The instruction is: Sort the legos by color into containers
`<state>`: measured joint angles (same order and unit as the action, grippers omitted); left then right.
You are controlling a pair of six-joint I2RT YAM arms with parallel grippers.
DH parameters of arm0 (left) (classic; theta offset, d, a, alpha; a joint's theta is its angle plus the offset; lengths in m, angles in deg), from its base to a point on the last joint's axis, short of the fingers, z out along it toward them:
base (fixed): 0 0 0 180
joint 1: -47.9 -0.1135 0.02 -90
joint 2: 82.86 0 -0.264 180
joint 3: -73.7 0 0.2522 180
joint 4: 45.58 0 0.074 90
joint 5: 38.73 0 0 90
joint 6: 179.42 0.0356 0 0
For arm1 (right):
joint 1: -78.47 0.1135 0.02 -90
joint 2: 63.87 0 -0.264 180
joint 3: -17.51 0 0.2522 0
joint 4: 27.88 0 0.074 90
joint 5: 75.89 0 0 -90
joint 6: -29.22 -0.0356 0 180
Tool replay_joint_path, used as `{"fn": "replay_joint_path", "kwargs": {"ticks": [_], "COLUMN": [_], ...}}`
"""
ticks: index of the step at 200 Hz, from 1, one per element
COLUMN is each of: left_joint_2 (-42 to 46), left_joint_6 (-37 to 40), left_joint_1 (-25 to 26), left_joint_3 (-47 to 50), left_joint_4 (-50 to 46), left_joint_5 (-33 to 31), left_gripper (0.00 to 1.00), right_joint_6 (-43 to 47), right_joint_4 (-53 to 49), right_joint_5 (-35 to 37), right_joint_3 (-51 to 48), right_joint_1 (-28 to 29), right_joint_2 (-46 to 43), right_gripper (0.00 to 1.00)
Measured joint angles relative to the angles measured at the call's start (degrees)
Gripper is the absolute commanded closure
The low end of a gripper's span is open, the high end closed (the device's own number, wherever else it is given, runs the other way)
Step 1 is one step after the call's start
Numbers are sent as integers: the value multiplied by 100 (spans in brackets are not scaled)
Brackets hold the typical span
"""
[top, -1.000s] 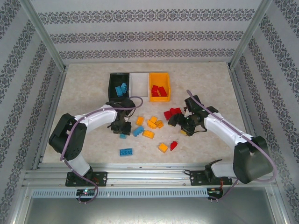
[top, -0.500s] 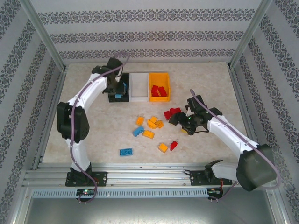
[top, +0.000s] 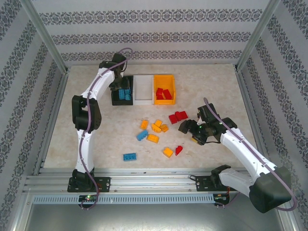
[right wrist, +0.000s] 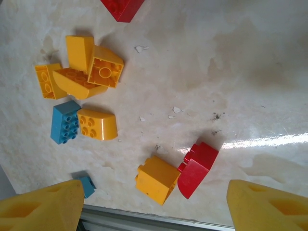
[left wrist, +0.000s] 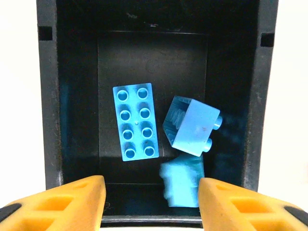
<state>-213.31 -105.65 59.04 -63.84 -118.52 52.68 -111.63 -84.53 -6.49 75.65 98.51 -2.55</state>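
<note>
Left wrist view: dropping a blurry blue brick (left wrist: 182, 185) into the black bin (left wrist: 50, 120), at 6 o'clock inside, from left jaws apart. With right jaws wide and empty over a red brick (right wrist: 197, 166). Next, maybe: reaching to 7 o'clock on the tabletop (top: 216, 86) for the flat blue brick (top: 129, 156).

The marbled counter (top: 216, 91) carries a black bin (left wrist: 48, 120) right under the left claw (left wrist: 151, 202), a white bin (top: 143, 89) and yellow bin (top: 164, 80) to its right, and loose yellow bricks (top: 153, 138), blue bricks (top: 129, 157) and red bricks (top: 178, 116) scattered just left of the right claw (top: 191, 133).
</note>
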Motion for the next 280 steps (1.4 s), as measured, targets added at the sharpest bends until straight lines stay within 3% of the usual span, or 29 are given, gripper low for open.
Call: {"fn": "replay_joint_path", "kwargs": {"ticks": [31, 51, 87, 108, 149, 174, 205, 280], "left_joint_2": [120, 590, 2457, 3718, 5434, 6186, 6144, 5095], "left_joint_6": [2, 4, 61, -205, -1919, -3180, -3941, -4127], "left_joint_1": [0, 13, 435, 1091, 2227, 2719, 3067, 3316], "left_joint_3": [133, 715, 2717, 4192, 6883, 7759, 7834, 7796], "left_joint_4": [-39, -22, 92, 186, 262, 345, 625, 1239], "left_joint_5": [-11, 35, 116, 269, 588, 632, 627, 800], "left_gripper": [44, 44, 40, 28, 14, 10, 6, 7], "right_joint_6": [-2, 0, 26, 48, 208, 275, 284, 284], "right_joint_4": [-24, 9, 229, 411, 654, 787, 925, 955], "right_joint_5": [24, 17, -7, -50, -168, -245, -293, -304], "right_joint_3": [0, 0, 0, 2, 85, 101, 101, 28], "right_joint_1": [48, 111, 164, 243, 509, 625, 800, 872], "right_joint_2": [13, 131, 522, 813, 1425, 1624, 1698, 1453], "right_gripper": [21, 21, 21, 20, 19, 19, 19, 19]}}
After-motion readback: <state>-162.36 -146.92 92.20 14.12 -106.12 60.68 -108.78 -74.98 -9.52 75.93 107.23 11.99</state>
